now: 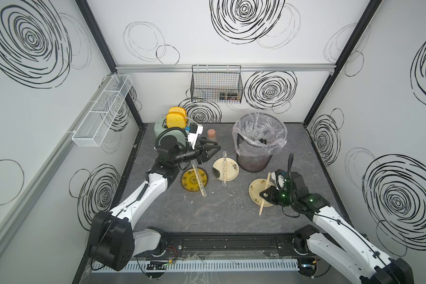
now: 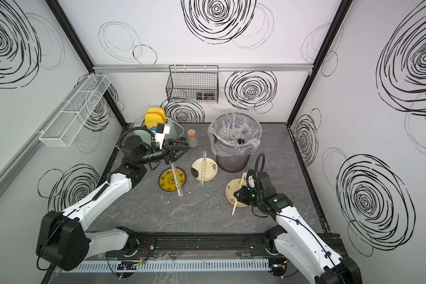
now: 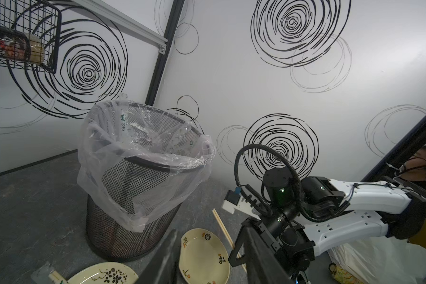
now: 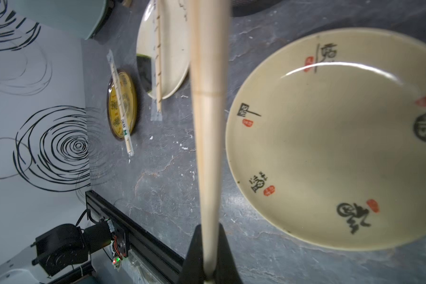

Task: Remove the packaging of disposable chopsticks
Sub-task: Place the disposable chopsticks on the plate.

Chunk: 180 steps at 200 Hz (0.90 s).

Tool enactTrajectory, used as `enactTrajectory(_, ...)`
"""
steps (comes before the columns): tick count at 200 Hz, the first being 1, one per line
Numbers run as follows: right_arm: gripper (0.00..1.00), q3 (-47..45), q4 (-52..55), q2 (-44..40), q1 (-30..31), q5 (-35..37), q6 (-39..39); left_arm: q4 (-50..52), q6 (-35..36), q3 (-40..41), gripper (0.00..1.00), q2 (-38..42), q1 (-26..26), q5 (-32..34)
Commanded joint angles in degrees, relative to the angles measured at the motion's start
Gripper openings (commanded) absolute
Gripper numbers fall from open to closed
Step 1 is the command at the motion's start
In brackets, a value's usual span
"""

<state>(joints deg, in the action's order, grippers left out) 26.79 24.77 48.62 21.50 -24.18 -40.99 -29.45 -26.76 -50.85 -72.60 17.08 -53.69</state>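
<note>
**Item: chopstick unwrapping, one of three pairs done**

- **Right pincer** [image 1: 265, 195]: clamped on the bare chopstick pair [image 1: 263, 199], gripped partway along its length. It is held over the inscribed cream plate [image 1: 255, 189]. Whether the sticks touch the plate cannot be told.
- **Left pincer** [image 1: 210, 154]: jaws apart and empty, raised above the tabletop [image 1: 207, 216] between the yellow plate [image 1: 188, 183] and the lined bin [image 1: 253, 162].
- **First sleeved pair** [image 1: 199, 182]: lies across the yellow plate with both ends overhanging the rim.
- **Second sleeved pair** [image 1: 223, 169]: lies across the blotched cream plate [image 1: 231, 171], also overhanging.
- **Discarded wrapping**: clear scraps are visible inside the bin.

**Hazards, as judged**

1. The bare pair is longer than its plate is wide. If released off-centre, it would likely tip over the rim or roll onto the tabletop.
2. The long free end could swing in the right pincer's grip if it knocks the plate edge.
3. The remaining sleeves are thin, slick and lie flat. A pinch may close on sleeve and wood together, so the sleeve would not slide off.
4. The plates sit loose. A downward or sideways push on an overhanging end could flip a pair or shove its plate.
5. The liner drapes loosely over the bin rim and could snag a passing pincer.
</note>
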Motion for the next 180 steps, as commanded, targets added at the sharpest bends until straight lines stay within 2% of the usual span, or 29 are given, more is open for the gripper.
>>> enactTrajectory(1, 0.00, 1.1, -1.9, 4.5, -4.0, -2.9, 3.2, -0.7, 0.8, -2.0, 0.47, 0.1, -0.4, -0.2)
enactTrajectory(18, 0.00, 2.0, -1.4, 8.7, -8.0, -3.7, 4.7, -0.6, 0.8, -2.1, 0.47, 0.1, -0.4, -0.2)
enactTrajectory(46, 0.00, 2.2, -4.1, 16.6, -12.7, -9.1, 6.9, -0.4, 0.7, -2.2, 0.47, 0.2, -0.4, -0.2)
enactTrajectory(166, 0.00, 5.1, -9.5, 29.7, -13.1, -8.4, 9.0, 0.0, 0.7, -2.3, 0.47, -0.6, -0.4, -0.2)
enactTrajectory(180, 0.04, 5.2, -9.7, 30.2, -13.1, -8.2, 9.3, 0.0, 0.7, -2.3, 0.47, -0.7, -0.4, -0.2)
